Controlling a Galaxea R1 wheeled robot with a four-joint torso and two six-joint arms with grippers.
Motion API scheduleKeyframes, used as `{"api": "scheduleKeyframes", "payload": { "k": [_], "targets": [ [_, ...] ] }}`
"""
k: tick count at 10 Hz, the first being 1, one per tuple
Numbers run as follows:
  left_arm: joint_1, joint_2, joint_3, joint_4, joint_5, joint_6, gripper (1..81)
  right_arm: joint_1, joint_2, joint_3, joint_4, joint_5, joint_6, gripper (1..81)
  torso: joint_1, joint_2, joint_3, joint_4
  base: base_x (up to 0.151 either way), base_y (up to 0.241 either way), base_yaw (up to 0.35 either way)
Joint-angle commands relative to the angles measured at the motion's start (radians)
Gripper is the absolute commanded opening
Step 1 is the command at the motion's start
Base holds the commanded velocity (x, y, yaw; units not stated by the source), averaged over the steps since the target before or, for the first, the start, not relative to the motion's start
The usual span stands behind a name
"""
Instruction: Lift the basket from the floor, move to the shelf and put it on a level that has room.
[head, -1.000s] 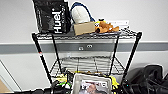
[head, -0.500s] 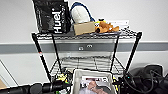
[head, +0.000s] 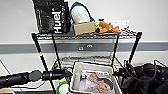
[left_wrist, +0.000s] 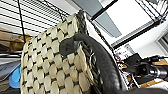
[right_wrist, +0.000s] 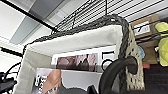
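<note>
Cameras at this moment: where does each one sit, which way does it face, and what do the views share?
Head view: high on the robot, facing the shelf; both arms flank the basket.
Left wrist view: beside the basket's woven side, facing along it past a dark handle loop.
Right wrist view: low by the basket's other end, looking into its lining.
All three views share the basket and shelf.

One brand name is legible: "Huel", in large white letters running vertically on the black bag (head: 51, 15) that stands on the top tier of the shelf (head: 86, 35). In the right wrist view, the printed sheet (right_wrist: 82, 66) inside the basket (right_wrist: 75, 40) carries large dark characters at its edge, partly hidden and not readable. The small label on the cardboard box (right_wrist: 146, 26) is too blurred to read.
</note>
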Motion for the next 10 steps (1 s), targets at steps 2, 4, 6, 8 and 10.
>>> {"api": "scheduleKeyframes", "payload": {
  "k": [2,4,6,8,10],
  "targets": [
    [-0.274,-0.009,0.038,-0.018,-0.055,-0.047,1.0,0.279,0.005,0.032,0.006,-0.009,0.054,1.0,0.000,0.000,0.000,0.000,0.000,0.000,0.000],
    [-0.326,-0.002,0.022,-0.018,-0.027,-0.073,1.0,0.310,0.028,0.020,0.006,-0.020,0.069,1.0,0.000,0.000,0.000,0.000,0.000,0.000,0.000],
    [-0.342,0.009,-0.021,-0.017,-0.018,-0.085,1.0,0.324,0.064,-0.008,0.001,-0.032,0.081,1.0,0.000,0.000,0.000,0.000,0.000,0.000,0.000],
    [-0.344,0.043,-0.127,0.005,-0.027,-0.085,1.0,0.321,0.106,-0.076,-0.065,-0.012,0.081,1.0,0.000,0.000,0.000,0.000,0.000,0.000,0.000],
    [-0.374,0.101,-0.243,0.040,-0.027,-0.085,1.0,0.354,0.155,-0.172,-0.105,-0.011,0.083,1.0,0.000,0.000,0.000,0.000,0.000,0.000,0.000]
  ]
}}
